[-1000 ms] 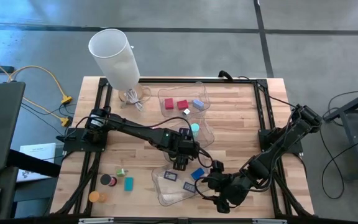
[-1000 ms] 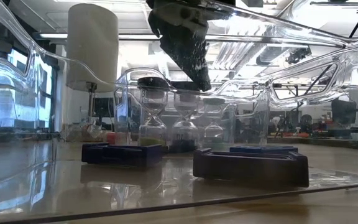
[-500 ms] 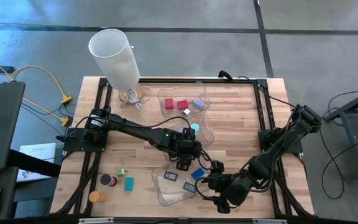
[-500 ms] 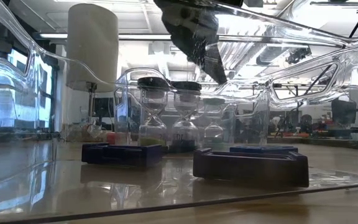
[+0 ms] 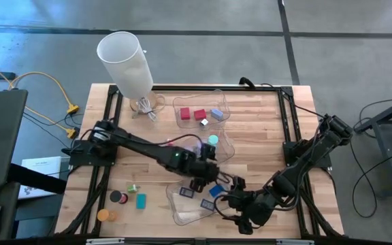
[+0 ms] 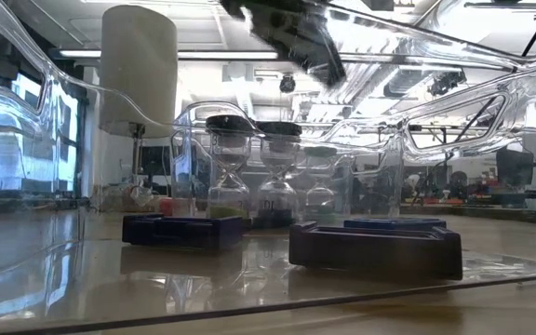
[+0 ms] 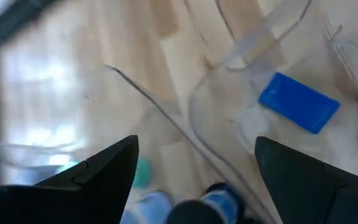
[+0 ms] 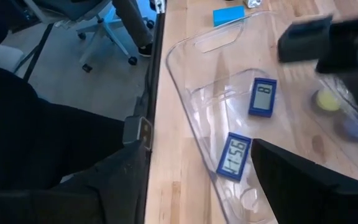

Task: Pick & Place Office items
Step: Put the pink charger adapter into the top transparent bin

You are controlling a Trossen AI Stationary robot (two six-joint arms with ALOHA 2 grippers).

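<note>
My left gripper [image 5: 208,180] [image 7: 196,143] hangs open and holds nothing, above the far right corner of the near clear tray [image 5: 182,212]. A flat blue rectangle [image 5: 216,190] [image 7: 298,102] lies in that tray, on the gripper's near side. Two dark rectangles with number displays [image 8: 263,96] [image 8: 234,155] lie flat in that tray. My right gripper [image 5: 240,212] [image 8: 201,146] is open high above the tray's right end, with nothing between its fingers; I see no touch. In the low view the left gripper [image 6: 291,37] shows only at the top.
Far tray [image 5: 213,102] holds red and blue blocks. A middle tray [image 5: 226,151] holds a teal cylinder [image 5: 213,139]. A black cylinder [image 5: 116,197], a teal rectangle [image 5: 141,201] and an orange cylinder [image 5: 104,215] lie at the near left. A white lamp shade [image 5: 124,61] stands at the far left.
My left gripper has risen higher above the trays and shifted toward the table's right, near the blue rectangle. The right arm and the pieces in the tray have stayed where they were.
</note>
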